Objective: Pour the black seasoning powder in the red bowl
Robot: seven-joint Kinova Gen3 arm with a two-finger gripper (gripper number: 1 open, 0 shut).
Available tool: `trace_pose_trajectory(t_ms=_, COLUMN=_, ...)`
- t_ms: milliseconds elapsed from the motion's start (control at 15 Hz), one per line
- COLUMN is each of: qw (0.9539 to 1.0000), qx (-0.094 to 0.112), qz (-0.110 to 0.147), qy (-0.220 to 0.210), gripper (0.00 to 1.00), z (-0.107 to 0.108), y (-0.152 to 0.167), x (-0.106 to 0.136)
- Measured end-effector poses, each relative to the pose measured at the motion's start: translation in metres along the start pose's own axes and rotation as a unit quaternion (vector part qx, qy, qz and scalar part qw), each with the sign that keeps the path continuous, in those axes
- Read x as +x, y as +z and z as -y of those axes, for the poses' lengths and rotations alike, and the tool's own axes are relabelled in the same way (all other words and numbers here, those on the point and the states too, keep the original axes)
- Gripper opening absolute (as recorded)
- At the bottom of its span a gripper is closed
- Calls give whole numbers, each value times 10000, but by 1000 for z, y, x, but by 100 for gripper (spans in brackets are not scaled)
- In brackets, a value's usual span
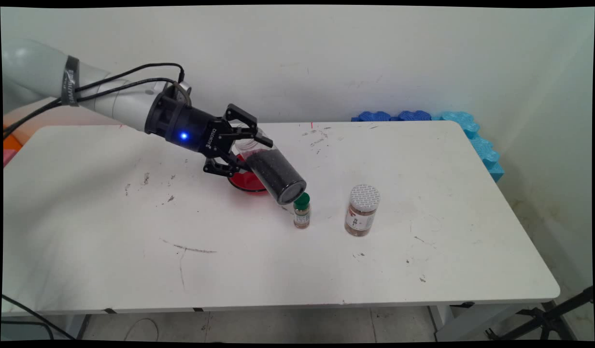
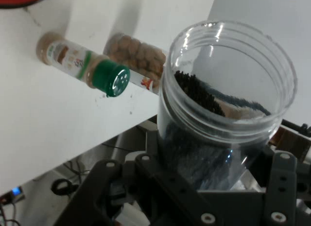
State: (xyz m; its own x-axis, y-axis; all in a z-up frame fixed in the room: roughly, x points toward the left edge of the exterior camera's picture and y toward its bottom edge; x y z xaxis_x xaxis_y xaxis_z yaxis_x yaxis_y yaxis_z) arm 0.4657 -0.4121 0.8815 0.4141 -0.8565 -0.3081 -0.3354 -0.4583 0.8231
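Main view. Gripper [image 1: 237, 145]: black two-finger type, closed around an open clear plastic jar [image 1: 271, 169], gripped near its mouth end. Jar is held above the table [image 1: 109, 232], steeply tilted, base pointing down and toward the camera, mouth up and back. Contents: dark granular material, settled toward the base end and filling most of the body; none visible on the table. Red bowl [image 1: 244, 181]: on the table behind and below the jar, largely hidden by it. Small spice bottle with green cap [image 1: 302, 211]: upright, just below the jar's base; contact cannot be judged. Larger jar with white patterned lid [image 1: 362, 210]: upright, brown contents, to the right of the spice bottle and apart from it.

Hand view. Clear plastic jar [image 2: 223, 109]: lidless threaded mouth faces the camera, dark grains lying along the inner wall, fingers' linkage clamped at its lower part. Green-capped spice bottle [image 2: 82, 65] and the brown-filled jar [image 2: 136, 56] appear beyond it, side by side.
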Motion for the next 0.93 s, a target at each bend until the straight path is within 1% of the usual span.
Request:
trace_pose_trajectory(t_ms=200, qw=9994, qx=-89, qz=40, qy=-341, gripper=0, z=1, y=2, x=3)
trace_pose_trajectory(t_ms=400, qw=9978, qx=-183, qz=54, qy=-635, gripper=0, z=2, y=3, x=8)
trace_pose_trajectory(t_ms=933, qw=9913, qx=-403, qz=35, qy=-1254, gripper=0, z=3, y=5, x=26)
